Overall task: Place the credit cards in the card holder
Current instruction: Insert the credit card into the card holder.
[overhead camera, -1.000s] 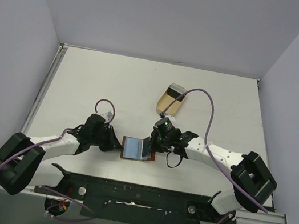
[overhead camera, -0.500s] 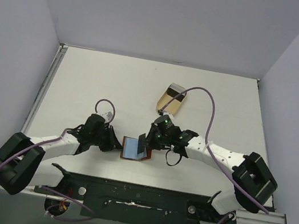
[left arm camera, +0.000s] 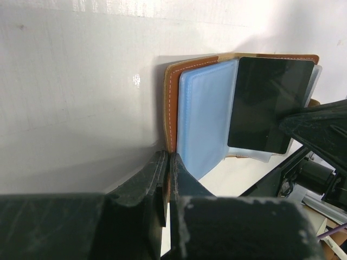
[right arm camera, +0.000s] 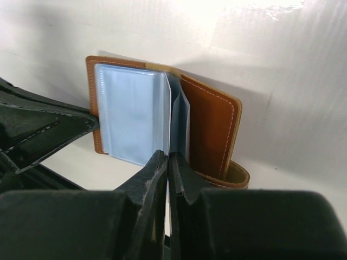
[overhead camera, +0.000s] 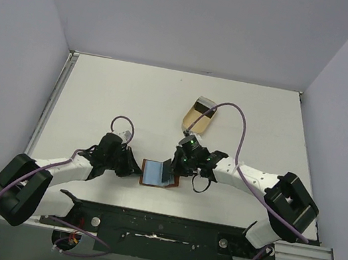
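The white worktop [overhead camera: 98, 103] is carrying everything. The tan oval tray [overhead camera: 199, 116] is sitting toward the far side, beyond the right arm. The card holder [overhead camera: 153, 171] is lying open near the front edge between the two arms, with its pale blue sleeves facing up. The left hand [left arm camera: 167, 162] is pinching the holder's left cover edge, its fingers closed on it. The right hand [right arm camera: 167, 160] is clamping a dark credit card [left arm camera: 268, 103], which is hanging over the holder's right half beside the fold.
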